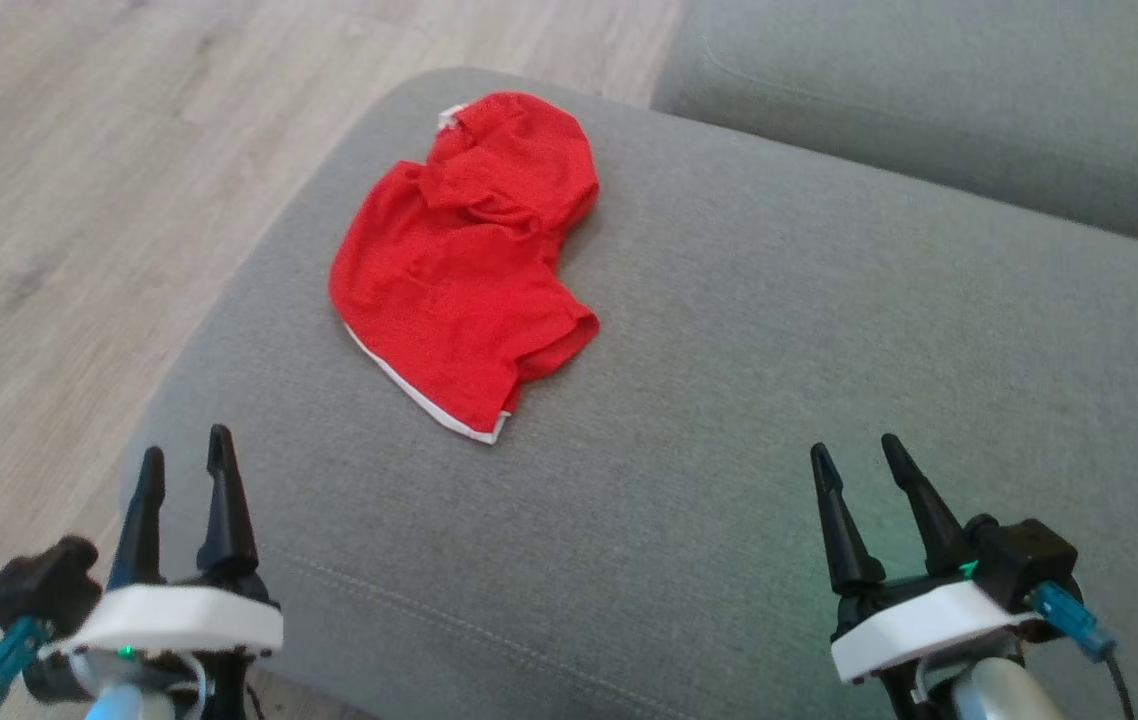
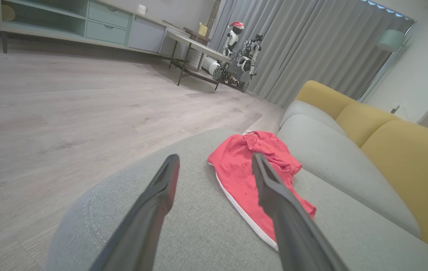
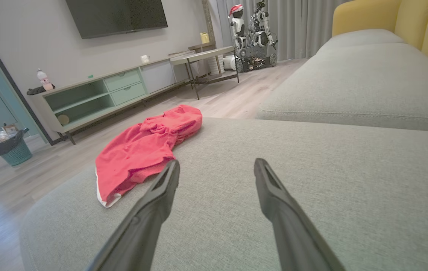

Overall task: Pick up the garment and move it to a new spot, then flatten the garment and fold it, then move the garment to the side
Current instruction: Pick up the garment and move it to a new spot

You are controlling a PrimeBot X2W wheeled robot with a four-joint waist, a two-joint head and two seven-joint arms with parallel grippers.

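A red garment (image 1: 469, 270) with a white hem lies crumpled on the grey sofa cushion (image 1: 729, 380), toward its far left corner. It also appears in the left wrist view (image 2: 244, 165) and in the right wrist view (image 3: 142, 150). My left gripper (image 1: 184, 455) hangs open at the lower left, over the cushion's near left edge, well short of the garment. At the lower right my right gripper (image 1: 857, 450) is open too, above bare cushion and apart from the garment. Nothing sits between either pair of fingers (image 2: 161, 188) (image 3: 266, 180).
Wooden floor (image 1: 59, 200) lies left of the cushion. A second grey seat cushion (image 1: 929, 100) adjoins at the far right, with yellow backrests (image 2: 398, 158) behind. Across the room stand a TV cabinet (image 3: 105, 94), a small table (image 3: 202, 56), another robot (image 3: 253, 37) and a basket (image 3: 11, 148).
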